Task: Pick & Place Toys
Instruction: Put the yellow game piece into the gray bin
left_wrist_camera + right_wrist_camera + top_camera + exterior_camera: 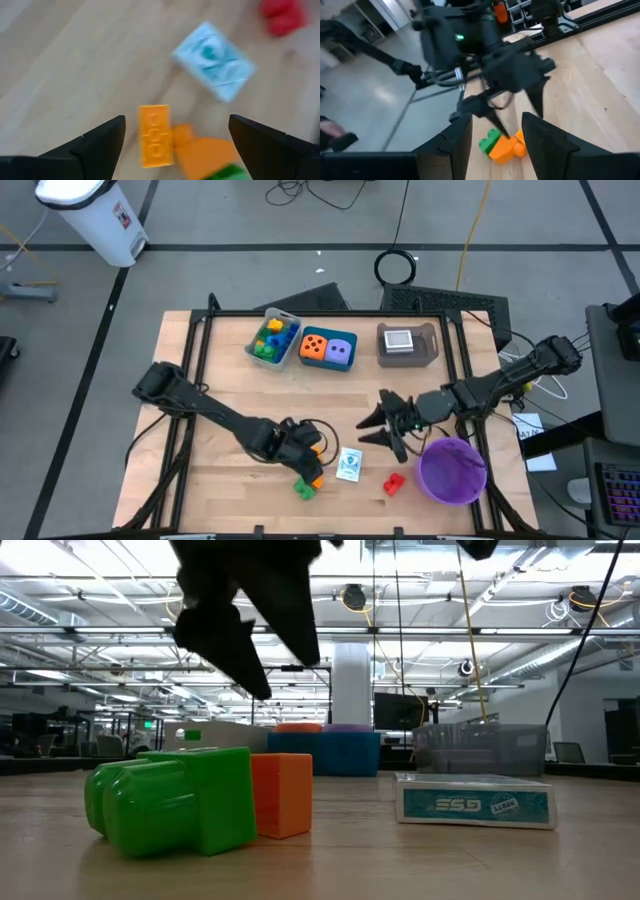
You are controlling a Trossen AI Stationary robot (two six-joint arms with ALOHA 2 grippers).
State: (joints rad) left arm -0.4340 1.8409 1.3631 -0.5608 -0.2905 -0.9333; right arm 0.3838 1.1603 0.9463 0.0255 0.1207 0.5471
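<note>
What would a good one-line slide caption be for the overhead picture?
Left tool hovers open over green brick and orange brick; right tool waits open by the purple bowl.

The left arm reaches from the table's left edge toward the near middle, its left gripper (311, 458) pointing down with its fingers (100, 142) spread wide and nothing between them. The right arm stretches in from the right edge, its right gripper (383, 423) held at mid-table, fingers (457, 137) parted and empty, aimed toward the left arm.
</note>
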